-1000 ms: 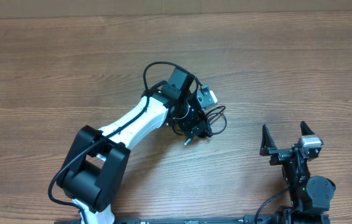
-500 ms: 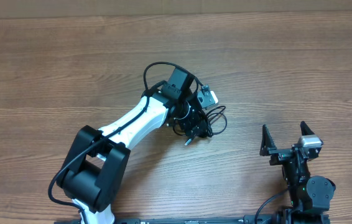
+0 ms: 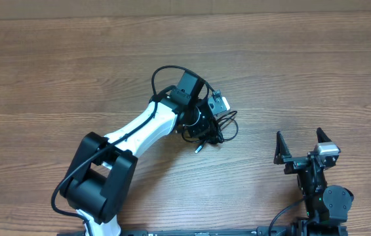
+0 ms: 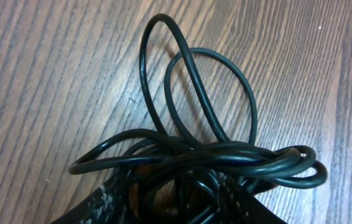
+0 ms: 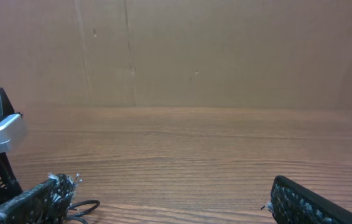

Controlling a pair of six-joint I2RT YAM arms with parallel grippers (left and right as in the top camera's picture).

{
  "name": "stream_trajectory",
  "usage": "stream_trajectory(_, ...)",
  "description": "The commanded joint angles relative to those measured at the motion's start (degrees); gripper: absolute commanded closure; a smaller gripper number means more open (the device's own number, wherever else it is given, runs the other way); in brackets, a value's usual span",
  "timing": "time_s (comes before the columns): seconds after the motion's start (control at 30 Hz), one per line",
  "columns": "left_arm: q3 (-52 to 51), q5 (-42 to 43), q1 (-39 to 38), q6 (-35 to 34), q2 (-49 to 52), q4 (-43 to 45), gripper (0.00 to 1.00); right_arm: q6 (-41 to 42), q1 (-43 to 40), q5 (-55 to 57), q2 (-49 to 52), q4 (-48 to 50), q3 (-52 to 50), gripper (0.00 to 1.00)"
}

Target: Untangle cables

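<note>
1. Right now we see the left gripper [image 3: 203, 131] hanging low over the wooden table [image 3: 74, 65], straight above the cables [image 4: 207, 149].
2. The cables form one black tangle that lies on the table under the left gripper, and in the left wrist view two loops fan out past its fingertips.
3. Its fingers [image 4: 104, 200] stand on either side of the tangle with strands bunched between them; we cannot tell whether they pinch the strands or only flank them.
4. A small silver-tipped plug [image 3: 198, 148] pokes out of the tangle, just beside the left gripper.
5. The right gripper [image 3: 298, 149] sits well apart from the left gripper, off to its right, with its fingers spread wide and grasping nothing.
</note>
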Motion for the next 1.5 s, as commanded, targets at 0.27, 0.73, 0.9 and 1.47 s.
stream_trajectory(0.27,-1.09,1.36,-0.44,3.34,5.55,3.02,0.53,-0.09,0.26,0.57,-0.61,0.15,-0.61,0.00)
stream_trajectory(0.73,-1.09,3.28,-0.44,3.28,5.68,3.80,0.96,-0.11,0.26,0.57,-0.61,0.15,-0.61,0.00)
stream_trajectory(0.9,-1.07,4.70,-0.44,2.10,5.68,4.00,0.96,-0.11,0.26,0.57,-0.61,0.15,-0.61,0.00)
stream_trajectory(1.47,2.08,10.99,-0.37,-3.15,-9.53,-4.22,0.96,-0.11,0.26,0.57,-0.61,0.15,-0.61,0.00)
